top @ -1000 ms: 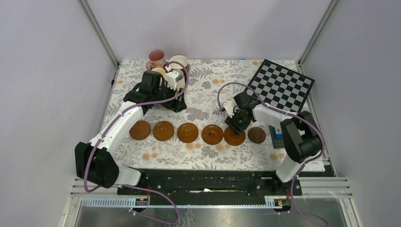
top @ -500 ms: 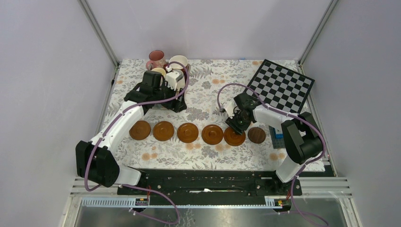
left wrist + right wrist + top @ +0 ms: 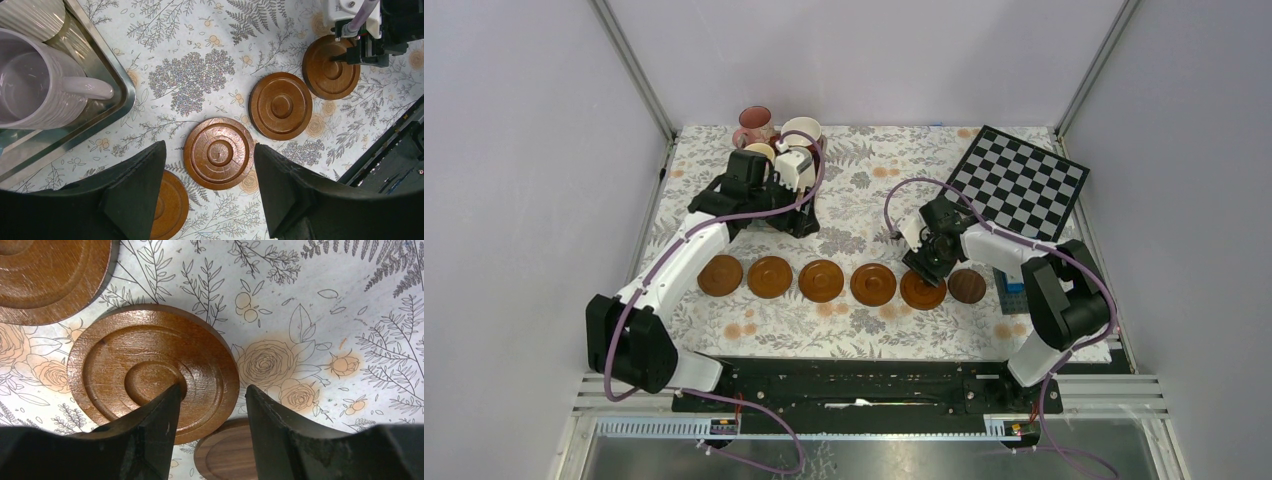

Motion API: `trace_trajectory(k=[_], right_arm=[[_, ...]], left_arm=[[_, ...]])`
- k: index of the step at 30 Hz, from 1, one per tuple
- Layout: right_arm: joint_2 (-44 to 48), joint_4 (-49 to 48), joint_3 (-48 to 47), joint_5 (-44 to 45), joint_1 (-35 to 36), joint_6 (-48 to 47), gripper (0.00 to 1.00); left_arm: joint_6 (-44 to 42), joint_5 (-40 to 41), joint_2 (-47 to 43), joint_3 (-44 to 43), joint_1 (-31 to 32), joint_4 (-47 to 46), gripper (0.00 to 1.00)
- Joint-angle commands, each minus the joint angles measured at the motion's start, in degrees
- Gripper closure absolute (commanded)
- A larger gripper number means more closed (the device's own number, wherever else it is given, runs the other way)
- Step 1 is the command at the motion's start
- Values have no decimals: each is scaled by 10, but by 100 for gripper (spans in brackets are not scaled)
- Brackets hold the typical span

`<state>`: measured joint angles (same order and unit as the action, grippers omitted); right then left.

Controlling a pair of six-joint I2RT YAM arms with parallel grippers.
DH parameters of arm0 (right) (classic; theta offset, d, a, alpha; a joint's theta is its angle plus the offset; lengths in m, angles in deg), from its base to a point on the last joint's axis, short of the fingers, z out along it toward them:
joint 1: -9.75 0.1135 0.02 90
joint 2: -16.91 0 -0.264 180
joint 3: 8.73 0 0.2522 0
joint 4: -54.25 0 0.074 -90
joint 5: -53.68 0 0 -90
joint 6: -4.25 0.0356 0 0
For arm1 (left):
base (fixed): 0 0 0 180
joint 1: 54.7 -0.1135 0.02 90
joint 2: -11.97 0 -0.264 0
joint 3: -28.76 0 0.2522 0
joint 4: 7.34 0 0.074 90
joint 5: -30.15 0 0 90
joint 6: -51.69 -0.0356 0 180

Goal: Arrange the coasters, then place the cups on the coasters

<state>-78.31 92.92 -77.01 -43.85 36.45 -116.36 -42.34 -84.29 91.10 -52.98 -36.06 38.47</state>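
Six brown coasters lie in a row across the near half of the table, from the leftmost coaster (image 3: 720,276) to a darker coaster (image 3: 967,286) at the right end. My right gripper (image 3: 927,262) is open, low over the fifth coaster (image 3: 150,370). One fingertip (image 3: 170,400) is at its centre ring and the other is just off its rim. My left gripper (image 3: 208,147) hangs open, high above the table behind the third coaster (image 3: 218,152). Cups stand at the back left: a pink cup (image 3: 754,125), a cream cup (image 3: 802,130) and a lilac cup (image 3: 35,85) in the tray.
A silver tray (image 3: 120,100) holds the cups beside my left gripper (image 3: 796,215). A checkerboard (image 3: 1019,180) lies at the back right. Something blue (image 3: 1012,285) shows by the right arm. Grey walls close in both sides.
The right gripper's fingers have spread a little and it has shifted slightly to the right along the row. The fifth coaster has moved slightly right; the left arm and the other coasters stay where they were.
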Motion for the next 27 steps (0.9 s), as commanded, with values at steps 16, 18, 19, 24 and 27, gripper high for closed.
trace_trajectory(k=[16, 18, 19, 24, 27], right_arm=[[114, -10, -81, -21, 0, 98, 30], [121, -8, -82, -41, -11, 113, 29], [124, -7, -83, -50, -20, 119, 28], [133, -13, -70, -89, -80, 133, 28], [137, -26, -52, -91, -98, 137, 28]], left_arm=[[38, 175, 216, -186, 41, -59, 27], [66, 215, 248, -202, 55, -72, 26], [75, 246, 262, -208, 67, -82, 26], [121, 335, 310, -216, 78, -140, 27], [131, 377, 336, -219, 78, -163, 29]])
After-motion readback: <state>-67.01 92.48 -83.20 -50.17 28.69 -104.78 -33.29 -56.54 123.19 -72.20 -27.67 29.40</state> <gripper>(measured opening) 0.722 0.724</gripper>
